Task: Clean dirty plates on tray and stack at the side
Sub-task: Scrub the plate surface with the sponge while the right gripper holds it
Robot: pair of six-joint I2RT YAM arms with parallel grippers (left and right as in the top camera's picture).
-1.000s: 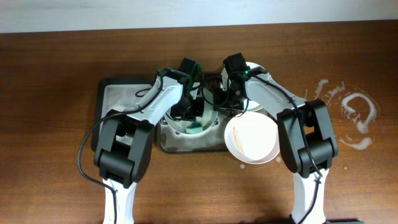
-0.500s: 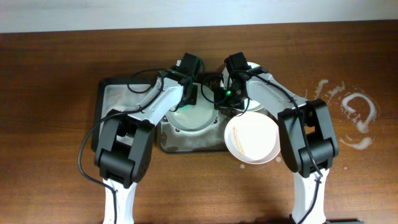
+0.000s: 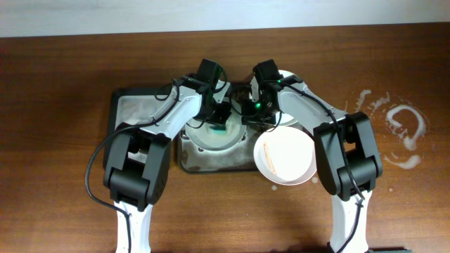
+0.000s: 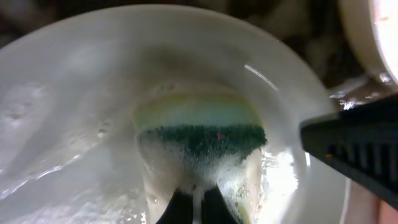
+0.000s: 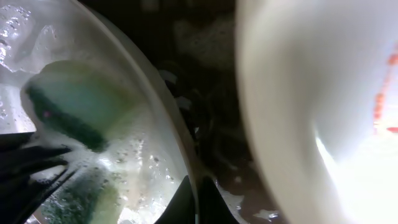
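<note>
The left gripper [image 3: 219,123] has pulled the green sponge [image 3: 220,130] back toward the middle of the soapy plate [image 3: 205,143]. Half a second ago I could see only a bit of the sponge from above. Nothing else looks moved.

The left gripper is squeezed tight on the sponge and presses it onto the plate. In the left wrist view, I can see the dark finger tips at the bottom.

The right gripper [image 5: 198,194] is pinched on the right rim of the same plate. Its jaws are almost together with the thin rim between them. The bottom edge of the picture cuts them off.

The soapy plate lies on the tray [image 3: 211,166], in the middle of the table [image 3: 56,183] between the two arms. The arms hide the back of the tray.

The smeared plate [image 3: 283,158] has thin orange lines on it. It sticks out over the tray's front right corner. I cannot tell if it touches the soapy plate.

A small white bit of the third plate [image 3: 290,121] peeks out beside the right arm. The rest is hidden.

Another dark tray [image 3: 126,105] sits to the left, partly under the left arm. White splashes [image 3: 402,130] lie on the table far to the right.
</note>
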